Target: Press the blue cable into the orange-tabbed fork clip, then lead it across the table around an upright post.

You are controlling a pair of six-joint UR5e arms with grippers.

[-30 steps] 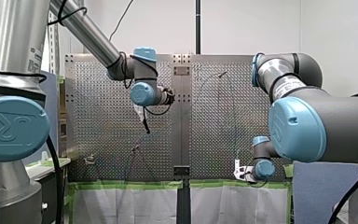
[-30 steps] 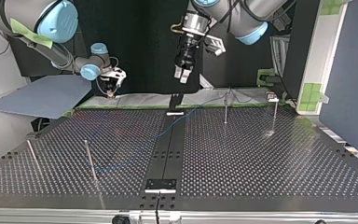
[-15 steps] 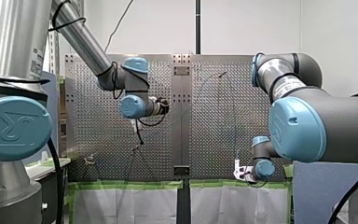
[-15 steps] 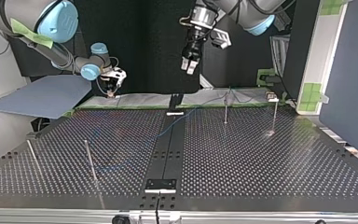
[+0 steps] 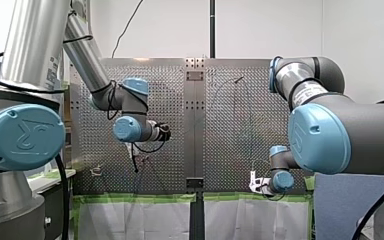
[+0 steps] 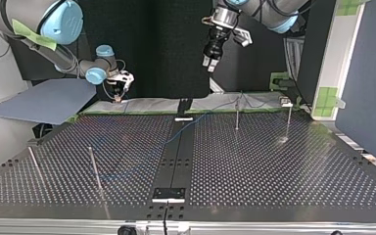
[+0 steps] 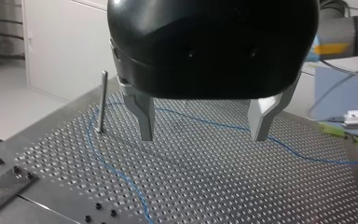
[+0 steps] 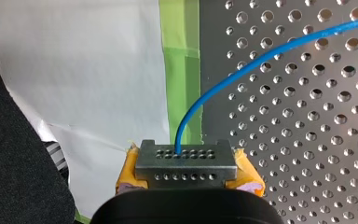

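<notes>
My left gripper (image 6: 209,63) has sunk and drifted toward the top view's right in the last second, away from the table's middle. My right gripper (image 8: 186,156) has stayed put.

Nearest in the top view, two near posts (image 6: 94,169) stand thin and upright at the left of the perforated table (image 6: 274,186), with the blue cable bending around the foot of one. Further in, the blue cable (image 6: 192,120) lies loose on the table. It crosses the dark centre strip (image 6: 176,156) and runs to the far post (image 6: 236,116), bending past its foot. The corner post (image 6: 289,120) stands to that one's right, with a small pale fitting (image 6: 286,102) beside it. Whether this is the orange-tabbed clip cannot be told.

At the far edge on the left, my right gripper is closed on the cable's end. A metal block with holes is pinched between yellow pads, and the cable comes out of it, then rises and curves out over the table. Farthest and highest, my left gripper hangs with its metal fingers spread wide and nothing between them.

The cable looks thin, light and limp. It will likely sag, slide and spring back from a bend unless kept taut. The best hold is probably a firm pinch across it, close to the stretch to be pressed or led, while the held end anchors it.
</notes>
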